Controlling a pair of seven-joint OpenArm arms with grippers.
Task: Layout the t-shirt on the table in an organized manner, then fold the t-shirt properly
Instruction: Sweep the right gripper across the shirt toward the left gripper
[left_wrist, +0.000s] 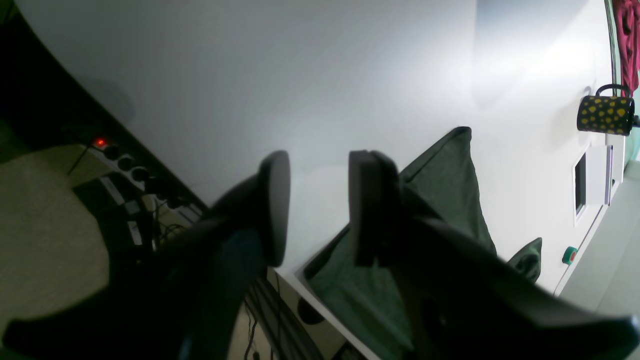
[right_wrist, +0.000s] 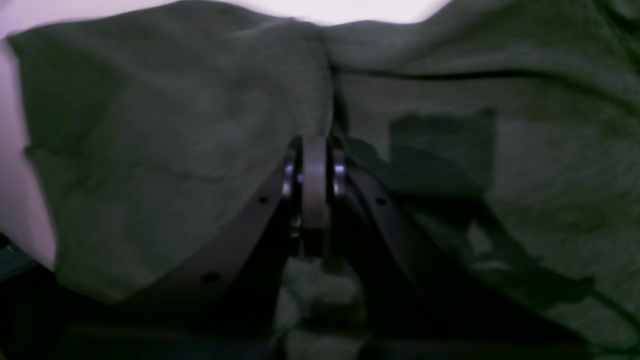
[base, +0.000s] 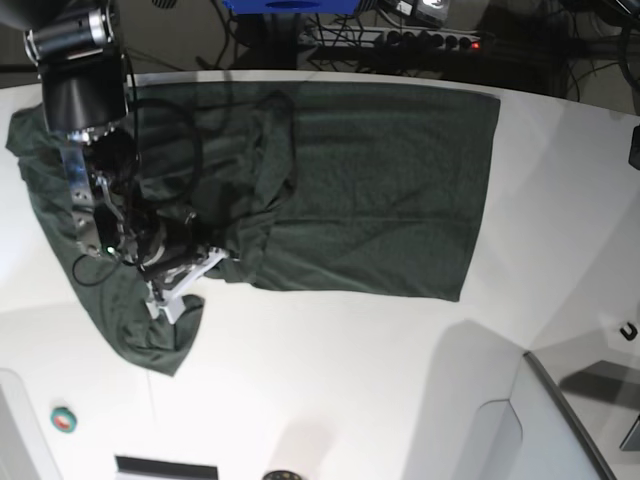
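Right gripper (right_wrist: 315, 150) clenched on a shirt (base: 380, 190) fold, ready to spread it; left gripper (left_wrist: 317, 205) released, holding nothing.

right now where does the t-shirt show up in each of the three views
Left wrist: the t-shirt lies lower right, partly behind the left gripper.
Right wrist: it fills nearly the whole picture, pinched by the right gripper.
Base: it is spread over the upper left and middle of the table.
Shared landmark: the white table under the cloth shows in all three views.
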